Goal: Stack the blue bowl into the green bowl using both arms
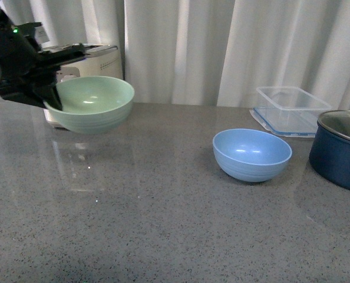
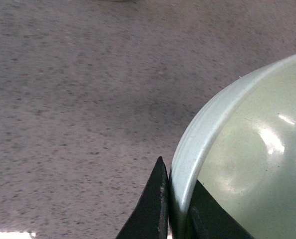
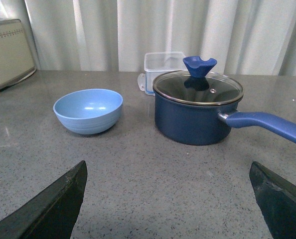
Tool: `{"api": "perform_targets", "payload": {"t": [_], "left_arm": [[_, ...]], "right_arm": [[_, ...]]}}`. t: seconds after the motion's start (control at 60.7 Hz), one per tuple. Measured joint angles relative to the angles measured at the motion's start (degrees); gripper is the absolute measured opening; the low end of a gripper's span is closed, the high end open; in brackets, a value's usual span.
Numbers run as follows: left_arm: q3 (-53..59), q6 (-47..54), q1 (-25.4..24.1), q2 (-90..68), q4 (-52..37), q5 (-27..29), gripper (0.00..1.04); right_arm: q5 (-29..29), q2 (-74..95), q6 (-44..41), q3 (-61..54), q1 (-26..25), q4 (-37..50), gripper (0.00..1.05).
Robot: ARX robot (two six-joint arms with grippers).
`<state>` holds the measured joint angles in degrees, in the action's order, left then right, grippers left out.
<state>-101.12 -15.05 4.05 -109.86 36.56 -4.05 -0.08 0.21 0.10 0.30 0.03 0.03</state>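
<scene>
The left gripper (image 1: 52,97), clamped on the green bowl (image 1: 95,103), should hold it level while the wide-open right gripper (image 3: 168,167) fetches the blue bowl (image 1: 251,154).

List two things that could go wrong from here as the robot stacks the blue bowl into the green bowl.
1. The left gripper pinches the green bowl at one spot on its rim only, seemingly off the table; it could tilt or slip.
2. The open right gripper must reach the blue bowl, which sits near the navy pot; a wide approach might knock the pot or its long handle.
</scene>
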Motion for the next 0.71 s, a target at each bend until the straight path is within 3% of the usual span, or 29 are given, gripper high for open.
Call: {"api": "perform_targets", "payload": {"t": [0.247,0.642,0.708], "left_arm": [[-4.26,-0.13,7.04,-7.17,0.59,1.64,0.04],[-6.19,-2.29,7.58,-13.73,0.39,1.49,0.04],[-6.21,-2.95,7.61,-13.75,-0.31,1.16,0.14]], "right_arm": [[0.0,0.0,0.0,0.0,0.0,0.0,0.95],[0.0,0.0,0.0,0.0,0.0,0.0,0.95],[0.0,0.0,0.0,0.0,0.0,0.0,0.95]]}}
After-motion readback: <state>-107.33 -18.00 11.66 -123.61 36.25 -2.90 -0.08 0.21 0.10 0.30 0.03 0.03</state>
